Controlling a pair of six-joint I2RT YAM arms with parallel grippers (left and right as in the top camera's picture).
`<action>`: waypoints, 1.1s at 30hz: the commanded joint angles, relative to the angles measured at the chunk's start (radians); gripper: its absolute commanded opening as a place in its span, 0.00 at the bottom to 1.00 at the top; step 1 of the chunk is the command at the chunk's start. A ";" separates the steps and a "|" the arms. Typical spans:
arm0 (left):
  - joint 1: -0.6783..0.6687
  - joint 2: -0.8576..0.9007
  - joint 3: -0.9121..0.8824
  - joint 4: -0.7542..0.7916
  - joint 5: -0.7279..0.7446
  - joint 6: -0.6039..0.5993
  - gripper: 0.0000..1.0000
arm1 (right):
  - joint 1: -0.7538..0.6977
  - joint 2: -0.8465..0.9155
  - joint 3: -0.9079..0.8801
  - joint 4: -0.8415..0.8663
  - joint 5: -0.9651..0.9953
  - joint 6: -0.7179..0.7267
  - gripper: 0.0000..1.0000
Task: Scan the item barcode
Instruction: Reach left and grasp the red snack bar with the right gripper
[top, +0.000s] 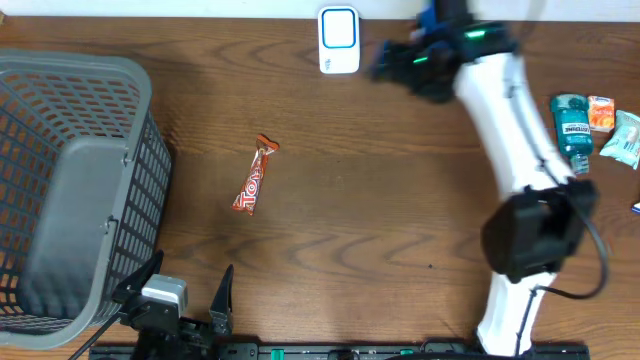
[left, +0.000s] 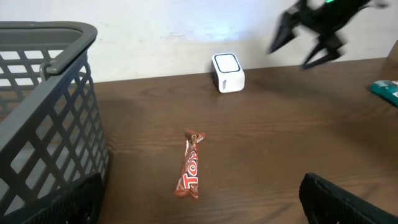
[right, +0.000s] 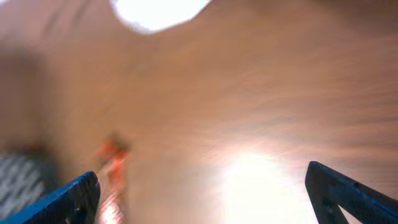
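Overhead, at the near desk edge, left of centre: left pincer (top: 185, 282), fingers spread, nothing between them. Tall grey plastic mesh basket (top: 70, 180) stands along the left edge. Orange-red wrapped candy bar (top: 254, 178) lies flat on the brown wooden desk (top: 380, 220), left of centre, well apart from the basket and both pincers. Small white barcode scanner with a blue-rimmed face (top: 339, 40) stands at the far edge. Right pincer (top: 398, 62) hangs just right of the scanner, blurred. Teal bottle (top: 572, 128) and small packets (top: 625, 140) sit at the right edge.

Left wrist view: candy bar lies lengthwise ahead, with the scanner beyond it. Right pincer is above the desk, fingers wide apart and empty.

Right wrist view: heavy blur. Own fingers are spread at the lower corners. Orange smear at lower left, the bar's colour.
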 joint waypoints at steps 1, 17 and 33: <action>0.005 -0.002 0.000 0.000 0.006 -0.002 1.00 | 0.146 0.062 -0.009 0.018 -0.095 0.086 0.99; 0.005 -0.001 0.000 0.000 0.006 -0.002 1.00 | 0.561 0.348 -0.009 0.209 0.275 0.209 0.73; 0.005 -0.002 0.000 0.000 0.006 -0.002 1.00 | 0.476 0.280 -0.005 0.009 0.085 -0.192 0.01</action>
